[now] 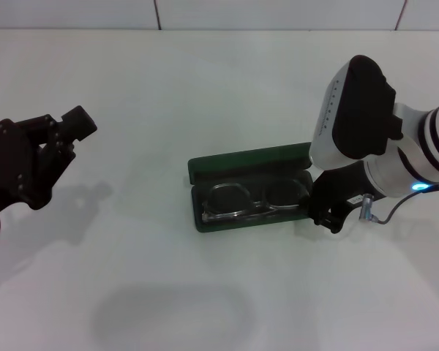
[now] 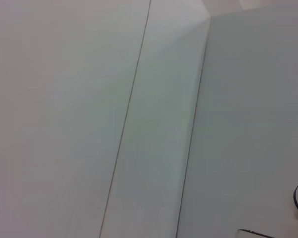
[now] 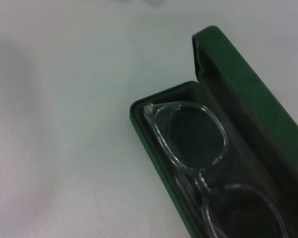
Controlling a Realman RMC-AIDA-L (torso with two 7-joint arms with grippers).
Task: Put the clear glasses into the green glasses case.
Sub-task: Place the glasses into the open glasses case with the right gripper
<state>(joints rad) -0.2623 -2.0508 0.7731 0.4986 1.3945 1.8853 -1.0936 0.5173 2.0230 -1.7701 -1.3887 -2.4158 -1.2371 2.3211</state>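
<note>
I see transparent plastic clear glasses [image 1: 252,202] lying inside open dark green hinged glasses case [image 1: 250,162] | right gripper [image 1: 335,208] beside case end, grip unreadable | left gripper [image 1: 55,139] parked aside, grip unreadable

No legible text, labels, brands or numbers in any view. Case [image 1: 249,164] lid, centre of the head view: plain green, no lettering readable. Right arm's white housing [image 1: 329,110], upper right of the head view: a row of small dots along the edge, not characters. Left wrist view: blank white surfaces only.
</note>
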